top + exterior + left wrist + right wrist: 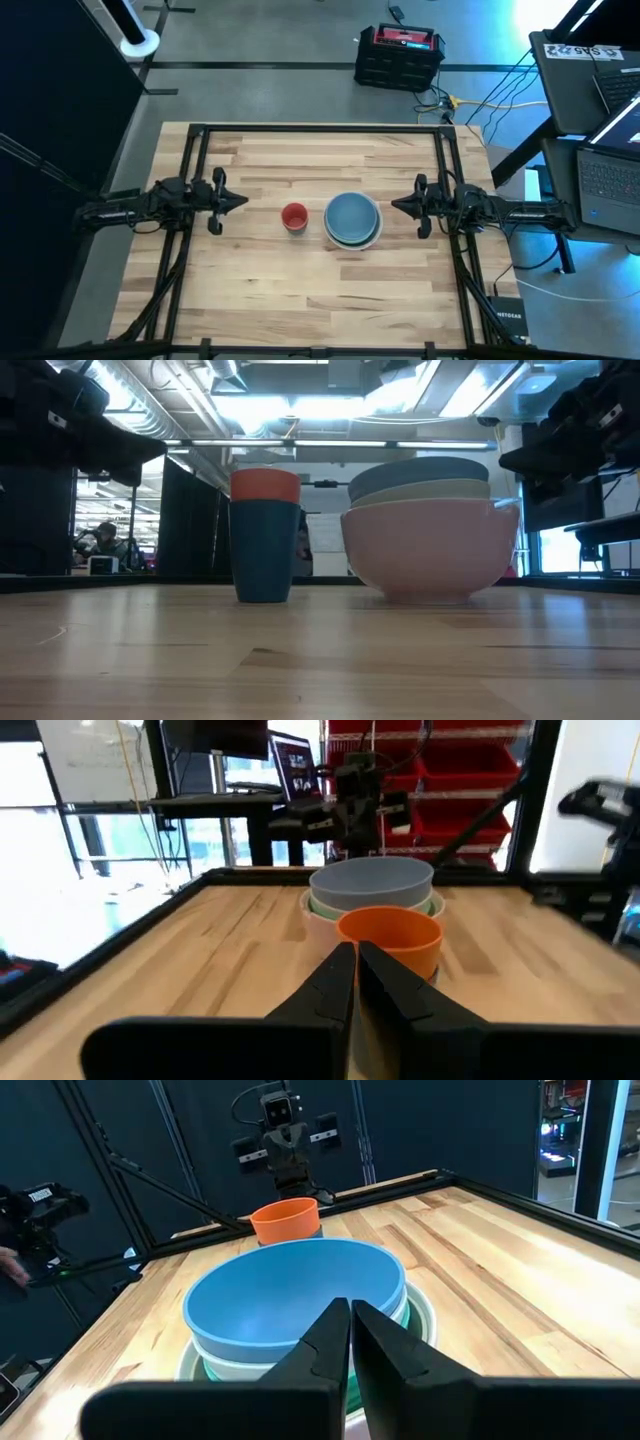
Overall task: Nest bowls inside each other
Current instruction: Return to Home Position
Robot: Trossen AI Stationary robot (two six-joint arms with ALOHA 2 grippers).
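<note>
Near the table's middle stands a stack of nested wide bowls (353, 220), light blue on top, resting on its base; the low view shows its pale outer bowl (430, 550) on the wood. Left of it stands a small red cup (294, 216) nested in a navy one (264, 550). My left gripper (243, 200) is shut at the table's left side, pointing level at the small cups (391, 940), apart from them. My right gripper (393, 206) is shut at the right side, pointing level at the stack (297, 1296), clear of it.
A black frame (320, 130) runs around the tabletop's far and side edges. Bare wood lies near and far of the bowls. Off the table stand a red and black case (399, 55) on the floor and laptops (605, 110) at the right.
</note>
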